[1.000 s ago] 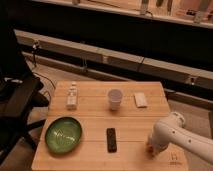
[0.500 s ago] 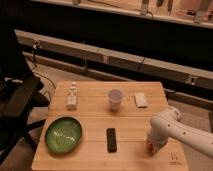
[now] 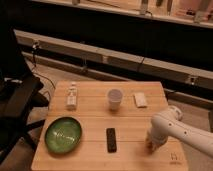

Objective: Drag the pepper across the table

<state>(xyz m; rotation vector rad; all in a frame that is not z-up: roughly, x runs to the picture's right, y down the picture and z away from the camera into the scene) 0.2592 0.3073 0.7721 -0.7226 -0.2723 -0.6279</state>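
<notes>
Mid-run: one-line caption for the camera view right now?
Gripper low over the front right of the wooden table, beside the black remote; green plate at left; pepper not visible.

- The white robot arm (image 3: 176, 127) now sits slightly farther left than 1 s ago, its elbow drawn inward over the right edge of the light wooden plank table (image 3: 90, 112).
- The gripper (image 3: 151, 145), low over the table's front-right part, has edged slightly back from the front edge.

Light: warm, overhead, brightest on the table (image 3: 95, 102)
Elsewhere: dim, nearly black
Shadows: soft, short
Gripper (image 3: 150, 145): lit, low over table's near right corner
</notes>
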